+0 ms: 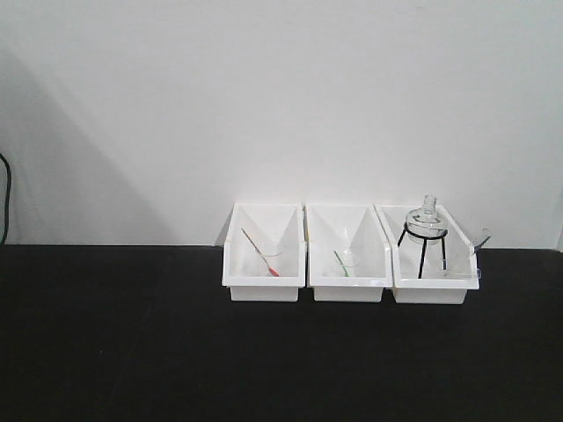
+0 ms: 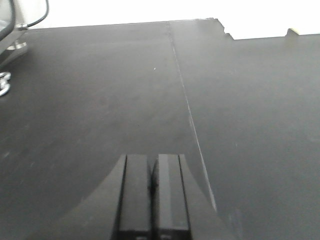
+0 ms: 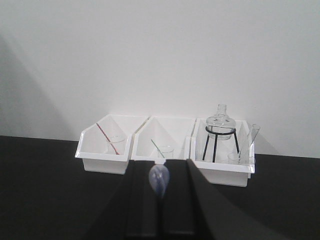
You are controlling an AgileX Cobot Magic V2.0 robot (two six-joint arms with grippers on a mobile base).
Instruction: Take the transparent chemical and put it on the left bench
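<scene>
Three white bins stand in a row at the back of the black bench. The left bin (image 1: 264, 283) holds a clear beaker (image 1: 271, 257) with a red rod. The middle bin (image 1: 347, 286) holds a clear beaker (image 1: 348, 258) with a green rod. The right bin (image 1: 431, 290) holds a round clear flask (image 1: 427, 218) on a black tripod, a small clear beaker (image 3: 233, 158) and a test tube (image 3: 252, 134). My right gripper (image 3: 159, 165) is shut, well short of the bins, with a bluish translucent blob at its tips. My left gripper (image 2: 152, 159) is shut over bare bench. Neither shows in the front view.
The black bench top (image 1: 132, 352) stretches left of and in front of the bins. A white wall stands right behind them. In the left wrist view a seam (image 2: 185, 95) runs across the bench, and a cable and metal parts (image 2: 6, 85) sit at the far left.
</scene>
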